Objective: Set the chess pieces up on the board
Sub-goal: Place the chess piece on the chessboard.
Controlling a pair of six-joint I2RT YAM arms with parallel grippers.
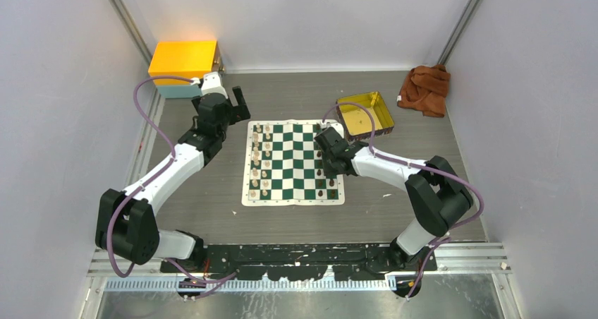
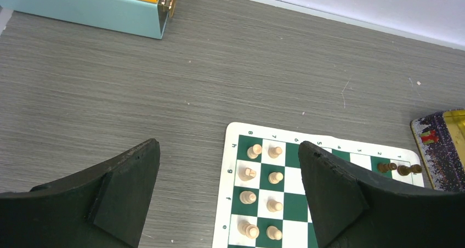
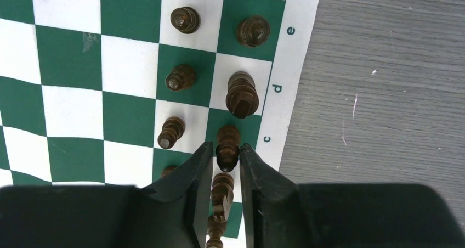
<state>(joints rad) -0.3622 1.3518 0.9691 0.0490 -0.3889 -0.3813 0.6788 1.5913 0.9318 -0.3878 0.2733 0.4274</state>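
The left end effector (image 1: 238, 101) hangs wide open over the worktop (image 1: 211, 192), near the far left corner of the board (image 1: 296, 152). The board lies flat between both arms. Cream pieces (image 1: 261, 162) stand in its two left columns, dark pieces (image 1: 326, 185) along its right side. There the right end effector (image 3: 225, 149) has its fingers (image 3: 200, 165) close on both sides of one upright dark piece (image 3: 227, 144); if they press it, I cannot tell.

Outstretched left arm, left gripper (image 2: 227, 145) spread wide; right elbow bent, right gripper (image 3: 226, 149) low, jaws narrowly parted.
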